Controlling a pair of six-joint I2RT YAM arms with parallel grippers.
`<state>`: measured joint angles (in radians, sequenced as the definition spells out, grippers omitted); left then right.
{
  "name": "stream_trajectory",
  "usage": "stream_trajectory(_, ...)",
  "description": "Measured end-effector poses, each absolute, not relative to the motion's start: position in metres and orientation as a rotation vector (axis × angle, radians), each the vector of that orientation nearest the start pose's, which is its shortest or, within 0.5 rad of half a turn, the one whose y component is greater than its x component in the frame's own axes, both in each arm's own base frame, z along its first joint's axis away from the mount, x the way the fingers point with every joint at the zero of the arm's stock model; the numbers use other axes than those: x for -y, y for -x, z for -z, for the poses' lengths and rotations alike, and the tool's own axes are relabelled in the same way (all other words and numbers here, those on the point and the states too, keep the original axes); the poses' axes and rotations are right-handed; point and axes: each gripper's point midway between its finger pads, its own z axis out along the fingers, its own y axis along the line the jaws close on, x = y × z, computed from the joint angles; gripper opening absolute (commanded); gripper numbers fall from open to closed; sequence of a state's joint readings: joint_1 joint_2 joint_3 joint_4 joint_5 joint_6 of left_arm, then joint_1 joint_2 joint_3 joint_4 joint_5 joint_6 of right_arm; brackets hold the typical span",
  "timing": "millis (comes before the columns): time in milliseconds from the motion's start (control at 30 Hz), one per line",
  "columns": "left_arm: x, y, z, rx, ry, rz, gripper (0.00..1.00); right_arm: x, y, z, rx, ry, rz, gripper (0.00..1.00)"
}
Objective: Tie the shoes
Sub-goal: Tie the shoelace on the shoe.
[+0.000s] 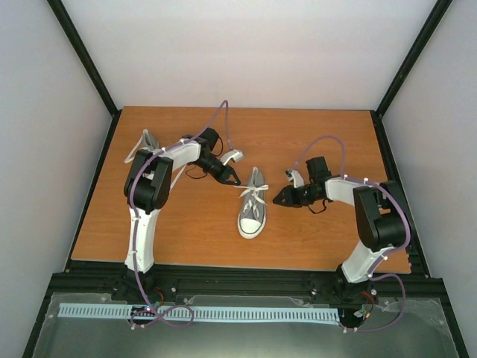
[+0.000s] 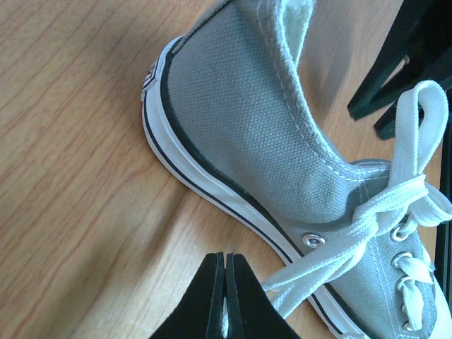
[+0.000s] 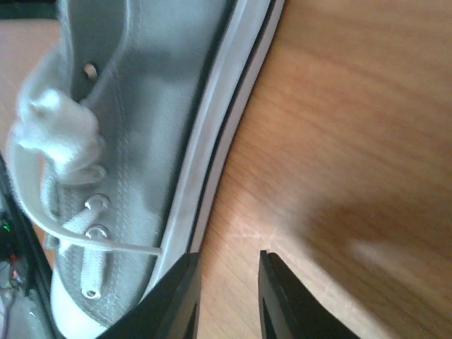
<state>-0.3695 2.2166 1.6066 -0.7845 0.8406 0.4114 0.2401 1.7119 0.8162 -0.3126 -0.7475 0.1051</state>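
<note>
One grey canvas shoe with a white toe cap lies mid-table, toe toward me, its white laces spread across the tongue. My left gripper hovers at its heel-left side, shut on a white lace that runs from the eyelets into the pinched jaws beside the shoe. My right gripper sits low at the shoe's right side. In the right wrist view it is open over bare wood next to the sole, and a thin lace end reaches toward its left finger. The second shoe lies at the far left, partly behind the left arm.
The wooden table is fenced by black frame rails and white walls. A black rail and a white slotted strip run along the near edge. Black parts of the right arm show at the upper right of the left wrist view.
</note>
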Motion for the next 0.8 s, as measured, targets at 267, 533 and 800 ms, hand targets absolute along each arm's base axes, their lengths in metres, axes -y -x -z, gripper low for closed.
stream_trajectory(267,0.281,-0.371,-0.048,-2.459,-1.128,1.205,0.01,-0.188,-0.327,-0.073,-2.452,0.290,-1.235,0.59)
stream_trajectory(533,0.282,-0.371,-0.048,-2.459,-1.121,1.211,0.01,-0.216,-0.339,-0.080,-2.369,0.325,-1.342,0.64)
stream_trajectory(800,0.282,-0.372,-0.049,-2.462,-1.112,1.218,0.01,-0.234,-0.335,-0.079,-2.365,0.378,-1.418,0.40)
